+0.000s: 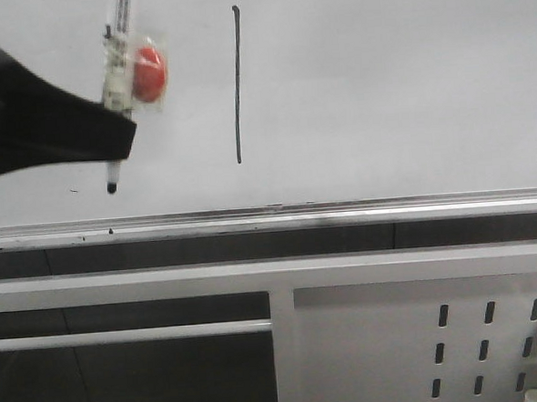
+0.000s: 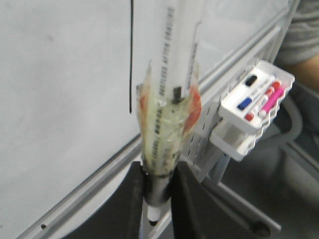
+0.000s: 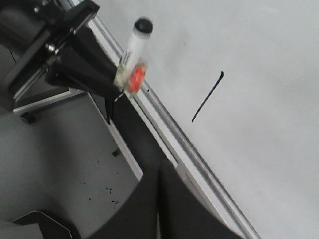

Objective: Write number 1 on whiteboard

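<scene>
The whiteboard [image 1: 380, 85] fills the upper front view, with a silver bottom rail [image 1: 342, 216]. The number 1 [image 1: 237, 84] is a thin dark near-vertical stroke on it; it also shows in the left wrist view [image 2: 131, 59] and the right wrist view [image 3: 207, 98]. My left gripper [image 1: 119, 137] is shut on the marker pen [image 1: 115, 74], a taped pen with a red patch, tip down, left of the stroke. In the left wrist view the pen [image 2: 167, 129] stands between the black fingers [image 2: 134, 209]. My right gripper [image 3: 159, 199] is shut and empty, out of the front view.
A white perforated metal panel [image 1: 423, 337] and frame stand below the rail. A white tray [image 2: 254, 107] with several coloured markers hangs at the board's right. A person's arm [image 2: 304, 35] shows beside it. The floor [image 3: 65, 149] lies below.
</scene>
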### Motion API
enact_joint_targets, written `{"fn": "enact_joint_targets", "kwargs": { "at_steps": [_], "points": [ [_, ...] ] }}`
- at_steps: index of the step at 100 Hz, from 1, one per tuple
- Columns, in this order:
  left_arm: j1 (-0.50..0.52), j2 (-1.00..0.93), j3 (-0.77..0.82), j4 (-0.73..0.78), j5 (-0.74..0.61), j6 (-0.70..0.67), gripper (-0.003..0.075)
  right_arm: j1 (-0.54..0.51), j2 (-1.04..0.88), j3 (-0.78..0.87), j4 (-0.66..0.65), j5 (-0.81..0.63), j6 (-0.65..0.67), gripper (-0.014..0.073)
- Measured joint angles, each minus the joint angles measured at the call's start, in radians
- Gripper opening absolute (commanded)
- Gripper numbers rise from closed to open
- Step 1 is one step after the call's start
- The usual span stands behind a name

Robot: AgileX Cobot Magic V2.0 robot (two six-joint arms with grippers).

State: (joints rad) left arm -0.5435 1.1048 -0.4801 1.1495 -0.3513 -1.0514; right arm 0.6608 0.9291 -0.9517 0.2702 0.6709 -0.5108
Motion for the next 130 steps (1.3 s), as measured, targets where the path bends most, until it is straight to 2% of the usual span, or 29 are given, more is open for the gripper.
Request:
{"fn": "enact_joint_targets", "kwargs": {
  "at_steps": [24,50,65,88,102,112,130],
  "points": [
    [0.0,-0.109,0.099,-0.388,-0.101,0.201,-0.002,0.0,-0.002,0.08,0.0,0.01,0.0,-0.0059],
    [0.0,-0.282,0.31,-0.79,-0.156,0.528,-0.002,0.0,-0.002,0.133,0.0,0.002,0.0,-0.0059],
    [0.0,-0.321,0.338,-0.978,-0.168,0.699,-0.002,0.0,-0.002,0.135,0.0,-0.018,0.0,-0.0059],
    [0.0,-0.168,0.338,-1.032,-0.216,0.724,-0.002,0.0,-0.002,0.135,0.0,-0.054,0.0,-0.0059],
    [0.0,-0.031,0.333,-1.034,-0.318,0.712,-0.002,0.0,-0.002,0.135,0.0,-0.058,0.0,-0.0059],
    [0.0,0.044,0.301,-1.034,-0.379,0.706,-0.002,0.0,-0.002,0.135,0.0,-0.058,0.001,-0.0059],
    [0.0,0.131,0.229,-1.034,-0.397,0.68,-0.002,0.0,-0.002,0.135,0.0,-0.058,0.001,-0.0059]
  ]
}}
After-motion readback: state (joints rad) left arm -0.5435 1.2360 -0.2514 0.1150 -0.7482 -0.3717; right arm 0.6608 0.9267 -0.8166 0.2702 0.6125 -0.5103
